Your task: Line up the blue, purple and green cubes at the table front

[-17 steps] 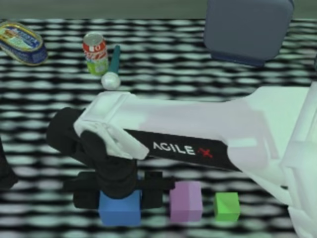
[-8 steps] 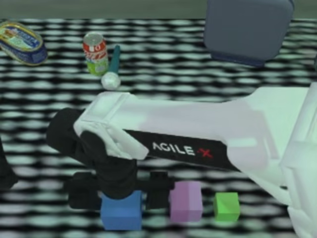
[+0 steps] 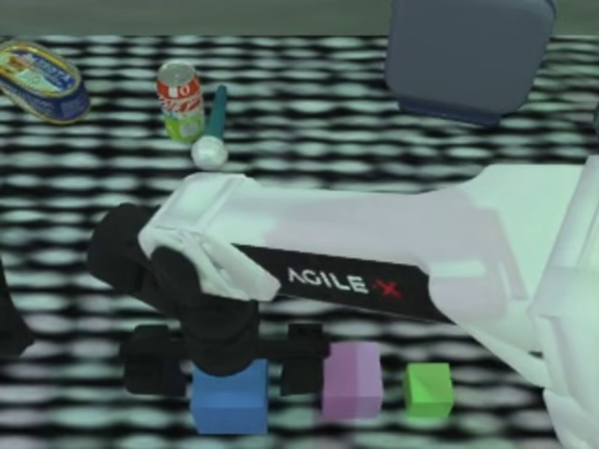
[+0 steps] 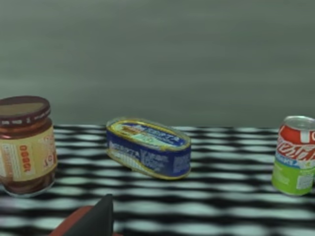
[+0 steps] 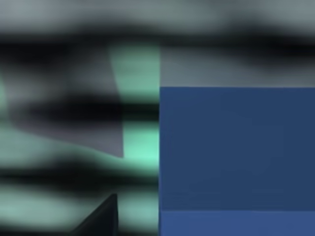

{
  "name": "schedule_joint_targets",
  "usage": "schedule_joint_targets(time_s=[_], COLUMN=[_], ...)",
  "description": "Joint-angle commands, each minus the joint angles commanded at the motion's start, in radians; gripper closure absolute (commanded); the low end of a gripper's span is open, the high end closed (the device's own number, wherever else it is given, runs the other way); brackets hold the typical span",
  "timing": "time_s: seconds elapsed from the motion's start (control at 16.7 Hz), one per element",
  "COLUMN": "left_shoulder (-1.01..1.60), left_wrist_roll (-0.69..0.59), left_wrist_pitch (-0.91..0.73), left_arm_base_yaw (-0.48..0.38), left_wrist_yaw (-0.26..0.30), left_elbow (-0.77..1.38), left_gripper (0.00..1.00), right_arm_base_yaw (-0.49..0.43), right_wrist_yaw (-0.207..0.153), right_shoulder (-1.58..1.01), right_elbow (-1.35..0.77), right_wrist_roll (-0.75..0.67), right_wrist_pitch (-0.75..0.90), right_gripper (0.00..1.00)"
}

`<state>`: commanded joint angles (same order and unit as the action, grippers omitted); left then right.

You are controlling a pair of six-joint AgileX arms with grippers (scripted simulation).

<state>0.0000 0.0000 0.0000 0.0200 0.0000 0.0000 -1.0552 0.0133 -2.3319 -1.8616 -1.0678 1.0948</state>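
Right tool (image 3: 223,367) hangs spread over the blue cube (image 3: 229,400) at the counter's (image 3: 374,140) six o'clock; its three-o'clock finger sits near the purple cube (image 3: 352,379), risking a nudge into the green cube (image 3: 430,390).

A striped table (image 3: 393,178) held blue (image 3: 229,402), purple (image 3: 352,379) and green (image 3: 429,390) cubes, a can (image 3: 181,100), a tin (image 3: 42,81) and a jar (image 4: 25,145).

An oval blue fish tin (image 3: 42,80) lies at the far left of the table. A red-and-green soda can (image 3: 181,99) stands right of it, with a teal-handled, white-headed utensil (image 3: 212,134) just beside it. A large grey-blue rounded box (image 3: 468,54) occupies the far right. A brown-lidded jar (image 4: 24,143) stands near the tin.
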Motion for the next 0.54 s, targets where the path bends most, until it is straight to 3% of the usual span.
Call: schedule_joint_targets(time_s=[0.54], left_shoulder=[0.000], left_wrist_roll=[0.000], left_wrist_pitch=[0.000], left_arm_base_yaw=[0.000], left_wrist_yaw=[0.000], left_elbow=[0.000], left_gripper=[0.00], right_arm_base_yaw=[-0.009], right_wrist_yaw=[0.000], right_shoulder=[0.038], right_elbow=[-0.211], right_wrist_roll=[0.000], right_wrist_pitch=[0.249], right_gripper=[0.00])
